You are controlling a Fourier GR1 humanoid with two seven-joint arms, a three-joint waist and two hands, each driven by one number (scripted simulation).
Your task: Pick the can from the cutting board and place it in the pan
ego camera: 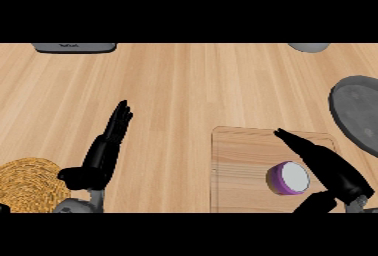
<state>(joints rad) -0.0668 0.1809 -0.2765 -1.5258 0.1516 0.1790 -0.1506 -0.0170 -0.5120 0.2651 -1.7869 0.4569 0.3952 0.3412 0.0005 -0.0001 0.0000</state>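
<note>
At the far left lay a round woven straw mat (29,182), and just beside it the black left hand (103,150) rested on the pale wooden counter (184,85), its fingers straight and released, holding nothing. Along the far edge sat a flat grey appliance (74,47), only partly in view.

Right of centre lay the light rectangular wooden cutting board (244,150), and on it, toward the near right part, stood the short purple can with a white lid (288,178). Its lid faced up toward the camera, so its long axis ran roughly upright, perhaps leaning slightly; I could not tell more than that.

The black right hand (328,167) hung just beside the can, fingers extended past its far side and thumb low on the near side, spread and not yet closed on anything.

To do the grasp well, I judged the hand should settle until fingers and thumb bracketed the can's wall, then curl around it and lift straight up before swinging right to the dark grey round pan (358,112), well apart at the right edge.
</note>
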